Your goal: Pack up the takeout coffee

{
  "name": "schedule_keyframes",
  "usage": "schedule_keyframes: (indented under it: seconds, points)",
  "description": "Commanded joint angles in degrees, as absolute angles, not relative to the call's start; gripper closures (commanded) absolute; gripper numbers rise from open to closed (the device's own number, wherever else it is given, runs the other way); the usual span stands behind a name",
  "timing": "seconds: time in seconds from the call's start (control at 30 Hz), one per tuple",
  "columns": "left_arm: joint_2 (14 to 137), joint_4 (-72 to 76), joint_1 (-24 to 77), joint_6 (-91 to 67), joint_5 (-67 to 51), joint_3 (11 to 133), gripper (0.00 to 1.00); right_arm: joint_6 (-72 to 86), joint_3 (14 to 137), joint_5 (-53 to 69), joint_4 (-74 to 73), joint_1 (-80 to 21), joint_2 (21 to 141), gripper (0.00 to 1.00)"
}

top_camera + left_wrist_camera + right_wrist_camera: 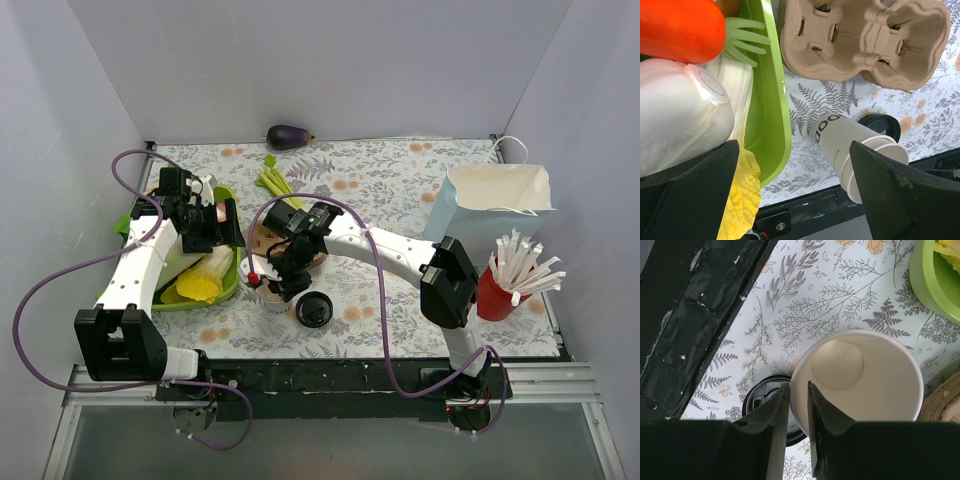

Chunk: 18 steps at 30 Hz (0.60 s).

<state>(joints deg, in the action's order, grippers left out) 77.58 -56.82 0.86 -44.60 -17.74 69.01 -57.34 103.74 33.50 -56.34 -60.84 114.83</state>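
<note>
The takeout coffee cup is in view in every frame. A lidless white paper cup (pixel 860 380) stands on the floral table cover. My right gripper (pixel 798 390) straddles its rim, one finger outside the wall and one inside, about to pinch it. A loose black round lid (pixel 757 400) lies flat right beside the cup, also seen as the black lid (pixel 313 310) in the top view. In the left wrist view the same cup (pixel 845 142) shows dark print on its side. My left gripper (pixel 795 165) hangs wide open over the edge of the green tray (pixel 771 125), holding nothing.
A brown cardboard cup carrier (pixel 865 40) sits behind the cup. The green tray holds toy vegetables. A light blue paper bag (pixel 497 205) stands at the right, with a red cup of straws (pixel 497 295) in front. An eggplant (pixel 288 136) lies at the back wall.
</note>
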Motion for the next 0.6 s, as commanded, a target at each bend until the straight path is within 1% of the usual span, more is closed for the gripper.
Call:
schedule_keyframes:
  seconds: [0.0, 0.07, 0.2, 0.4, 0.57]
  points:
    - [75.0, -55.2, 0.4, -44.2, -16.1, 68.6, 0.05, -57.4, 107.0, 33.9, -57.9, -61.3, 114.6, 0.73]
    - [75.1, -55.1, 0.4, -44.2, -16.3, 68.6, 0.05, -57.3, 107.3, 33.8, -58.1, -61.2, 114.7, 0.73]
    - [75.1, -55.0, 0.4, -44.2, -16.3, 68.6, 0.05, -56.9, 108.8, 34.3, -58.6, -61.1, 114.3, 0.7]
    - [75.3, -54.8, 0.4, -44.2, -16.5, 68.6, 0.05, -56.4, 109.0, 34.4, -58.4, -61.2, 114.8, 0.71]
    - [75.1, -55.0, 0.4, -44.3, -16.6, 68.0, 0.05, -56.8, 109.2, 34.5, -59.6, -61.2, 115.2, 0.69]
